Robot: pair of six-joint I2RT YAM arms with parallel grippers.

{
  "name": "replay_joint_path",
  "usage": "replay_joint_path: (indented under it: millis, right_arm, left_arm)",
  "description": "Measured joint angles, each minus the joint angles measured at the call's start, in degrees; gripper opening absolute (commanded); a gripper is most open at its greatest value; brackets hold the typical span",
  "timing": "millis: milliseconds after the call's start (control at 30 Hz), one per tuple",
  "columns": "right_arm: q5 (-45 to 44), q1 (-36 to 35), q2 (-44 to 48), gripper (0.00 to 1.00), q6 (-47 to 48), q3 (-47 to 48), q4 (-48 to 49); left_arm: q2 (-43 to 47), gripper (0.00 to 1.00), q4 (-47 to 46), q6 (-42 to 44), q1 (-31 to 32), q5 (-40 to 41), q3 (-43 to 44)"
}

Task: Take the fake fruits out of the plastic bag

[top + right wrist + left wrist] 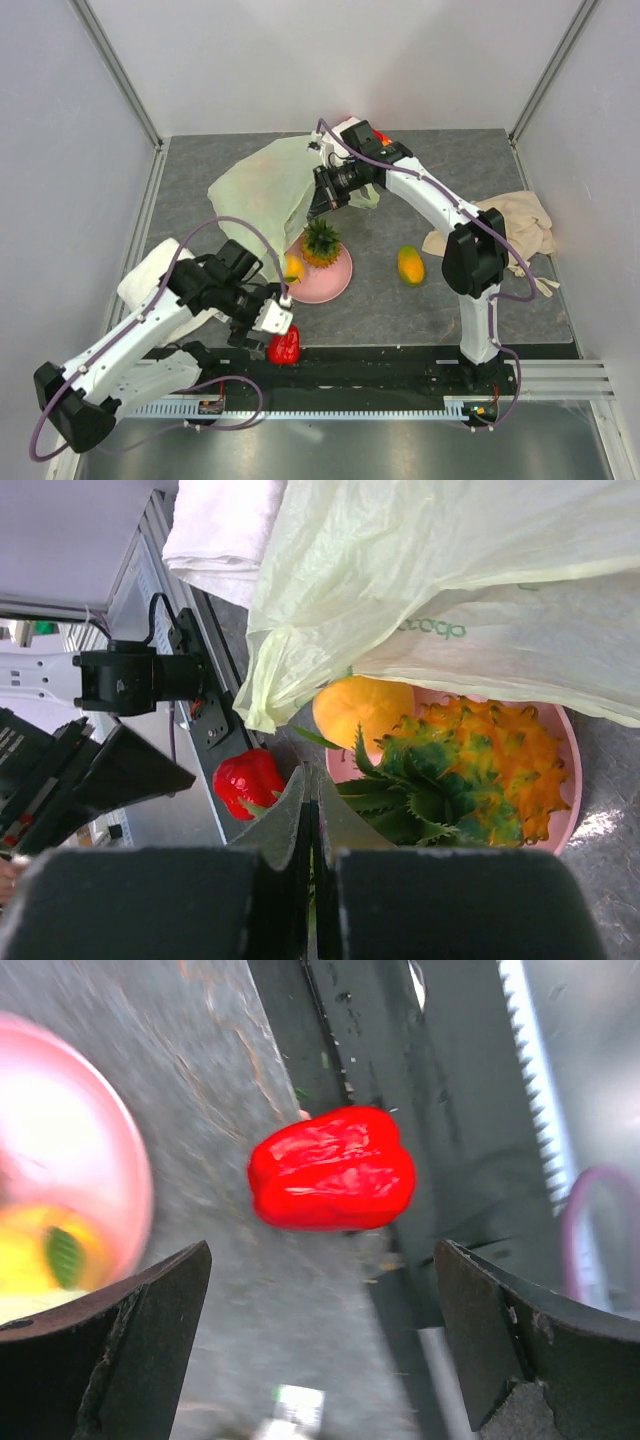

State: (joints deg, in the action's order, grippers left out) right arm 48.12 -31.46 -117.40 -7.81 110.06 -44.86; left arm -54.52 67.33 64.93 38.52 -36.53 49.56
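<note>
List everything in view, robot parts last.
bag: 1, pale green, back left, beside plate
plate: 1, pink, table middle
pineapple: 1, yellow-orange with green crown, on plate
yellow fruit: 1, yellow-orange, at plate's left rim
mango: 1, yellow-red, on table right of plate
pepper: 1, red, near table edge
beige cloth: 1, beige, right side
white cloth: 1, white, left, under left arm
left gripper: 1, black fingers, open, above pepper
right gripper: 1, black fingers, shut, by the bag
</note>
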Motion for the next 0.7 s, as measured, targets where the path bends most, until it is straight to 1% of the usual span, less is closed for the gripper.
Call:
replay_joint_path:
  millis: [67, 200, 300, 433, 567, 700]
  right_arm:
    - [0.09, 0.59, -0.15, 0.00, -0.48, -0.66, 0.22]
    - [0.33, 1.36, -0.20, 0.00, -1.42, -1.03, 0.68]
    - [0.74, 1.42, -0.20, 0.00, -1.86, -1.53, 1.14]
    - [1.33, 1.40, -0.22, 0.00, -2.51, -2.05, 1.09]
    - [1.81, 1.33, -0.26, 0.00, -3.39, -2.08, 1.22]
    - [2.58, 1.33, -0.55, 0.00, -4.76, -2.51, 2.16]
  left_arm:
    - [2.36, 0.99, -0.26, 9.27, 0.09, -0.57, -1.55]
    - [1.70, 0.99, -1.03, 29.20, 0.13, -2.36, -3.23]
    - [-0.09, 0.99, -0.52, 37.81, 0.13, -2.75, -4.42]
    - [-2.08, 0.99, 3.89, 43.30, 0.13, -2.80, -4.42]
    - [-5.05, 0.98, 7.02, 45.42, 0.44, -2.64, -4.42]
    - [-8.61, 0.96, 8.02, 46.31, 2.91, -2.12, -4.42]
